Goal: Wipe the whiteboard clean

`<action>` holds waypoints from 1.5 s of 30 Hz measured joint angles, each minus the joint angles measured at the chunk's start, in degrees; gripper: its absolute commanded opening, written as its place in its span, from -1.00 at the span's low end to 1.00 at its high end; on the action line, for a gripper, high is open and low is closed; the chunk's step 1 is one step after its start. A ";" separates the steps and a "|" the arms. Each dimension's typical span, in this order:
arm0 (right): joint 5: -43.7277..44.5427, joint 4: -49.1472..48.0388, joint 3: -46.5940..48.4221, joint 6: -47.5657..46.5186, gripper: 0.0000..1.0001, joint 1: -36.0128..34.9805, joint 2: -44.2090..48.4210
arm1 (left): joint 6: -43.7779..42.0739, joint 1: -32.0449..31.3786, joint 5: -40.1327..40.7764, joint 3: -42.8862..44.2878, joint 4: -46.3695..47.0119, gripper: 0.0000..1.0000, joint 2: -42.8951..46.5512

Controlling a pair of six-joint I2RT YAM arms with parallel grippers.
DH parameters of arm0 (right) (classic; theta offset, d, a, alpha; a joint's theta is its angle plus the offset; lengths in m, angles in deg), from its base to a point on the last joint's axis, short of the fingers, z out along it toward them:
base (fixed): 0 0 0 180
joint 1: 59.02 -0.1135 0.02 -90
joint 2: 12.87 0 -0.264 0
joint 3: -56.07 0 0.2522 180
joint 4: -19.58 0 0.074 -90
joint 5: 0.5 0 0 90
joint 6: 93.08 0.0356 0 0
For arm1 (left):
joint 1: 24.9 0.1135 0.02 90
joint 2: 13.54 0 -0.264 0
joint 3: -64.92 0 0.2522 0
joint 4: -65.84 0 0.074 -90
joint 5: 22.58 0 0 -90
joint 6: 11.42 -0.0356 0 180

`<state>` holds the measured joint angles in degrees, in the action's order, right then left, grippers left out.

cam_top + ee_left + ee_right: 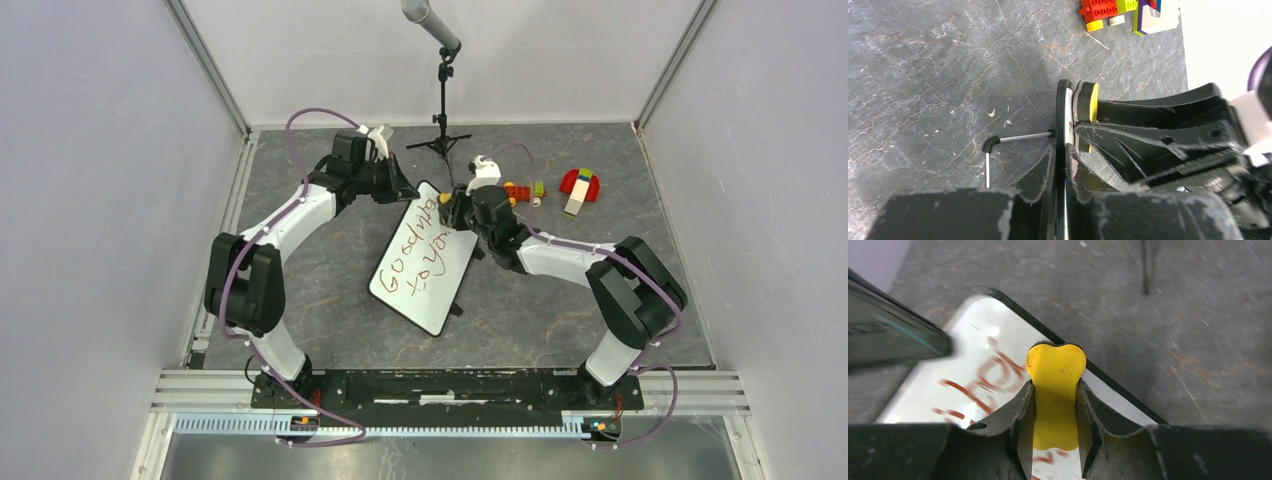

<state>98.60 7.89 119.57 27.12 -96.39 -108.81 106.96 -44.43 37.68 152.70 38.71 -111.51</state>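
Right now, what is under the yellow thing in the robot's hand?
The whiteboard with red writing is under the yellow eraser. Whatever is written right beneath the eraser is covered, so I cannot see it.

Lab recording cell: white panel walls (100, 150), aluminium framing (200, 385), microphone (428, 18) on a stand (443, 110).

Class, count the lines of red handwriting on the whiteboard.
2. The longer line runs along the whiteboard's left half, the shorter line beside it on the right; their far ends are covered, so more writing may be hidden.
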 measured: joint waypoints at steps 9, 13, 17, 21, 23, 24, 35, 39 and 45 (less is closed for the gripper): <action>-2.29 0.81 12.44 0.83 -0.54 -2.45 -5.46 | -1.49 -0.07 1.92 -0.33 -0.24 -0.95 0.57; -2.86 -1.31 11.34 3.08 -0.54 -1.66 -5.92 | -1.49 -0.09 2.58 -0.48 -0.24 -0.95 0.57; -3.06 -6.60 6.60 5.11 -0.54 0.07 -5.75 | -1.51 -0.09 2.60 -0.50 -0.26 -0.95 0.59; -1.86 -8.74 0.59 5.99 -0.55 2.36 -4.85 | -1.49 -0.09 2.58 -0.50 -0.22 -0.95 0.63; -0.83 -8.22 -0.17 5.97 -0.55 2.80 -4.83 | -1.49 -0.11 2.60 -0.50 -0.17 -0.95 0.63; -0.57 -7.98 -0.11 5.90 -0.55 2.78 -4.83 | -1.49 -0.11 2.58 -0.50 -0.17 -0.95 0.66; 0.04 -1.99 13.99 5.05 -0.55 -2.10 -7.58 | -1.49 -0.20 2.71 -0.50 -0.26 -0.95 0.87; -0.24 -2.21 15.50 6.47 -0.56 -2.03 -9.22 | -1.53 -0.04 3.87 -0.59 -0.24 -0.95 0.87; 0.11 -8.70 9.09 8.85 -0.56 -0.31 -8.52 | -1.51 -0.09 3.96 -0.59 -0.26 -0.95 0.87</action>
<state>98.71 -0.81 128.66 35.97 -96.69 -117.33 105.45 -44.52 41.64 152.11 38.45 -110.64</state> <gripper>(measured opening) 0.359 0.139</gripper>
